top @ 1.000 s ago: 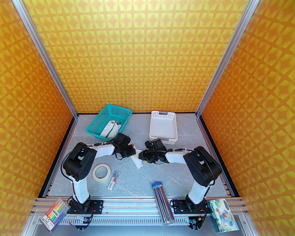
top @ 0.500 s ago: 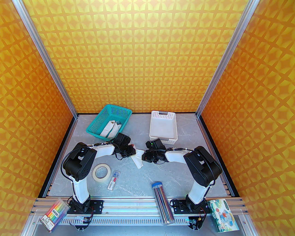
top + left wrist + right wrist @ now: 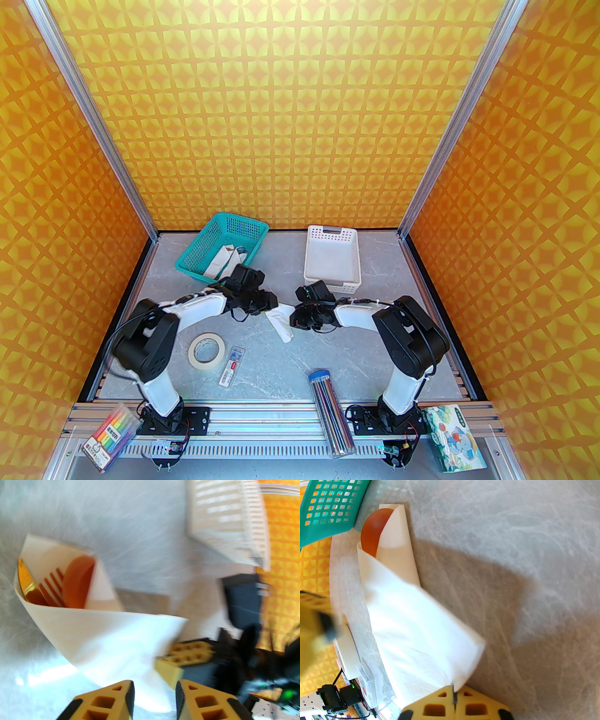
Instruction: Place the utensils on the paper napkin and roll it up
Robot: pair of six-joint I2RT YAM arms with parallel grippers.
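White paper napkin, rolled into a slanted tube, lies on the grey table between my two arms in the top external view, near the middle and closer to me than the teal basket and the white tray. My left end effector sits at the tube's far upper end, and my right end effector is against its right side. A tape roll lies well apart on the near left. In the left wrist view, which is blurred, my left end effector stands open: a clear gap separates its two yellow fingers, nothing is clamped between them, and the napkin lies just beyond their tips. The utensils stand inside the roll's open mouth at the upper left: the knife with an amber-looking blade, the orange fork and the reddish-brown spoon, set side by side and wrapped by the paper. The white tray shows at the upper right. In the right wrist view, my right end effector is closed, its fingers pressed together on the napkin's near corner. The spoon bowl pokes out of the far end, just beside the teal basket.
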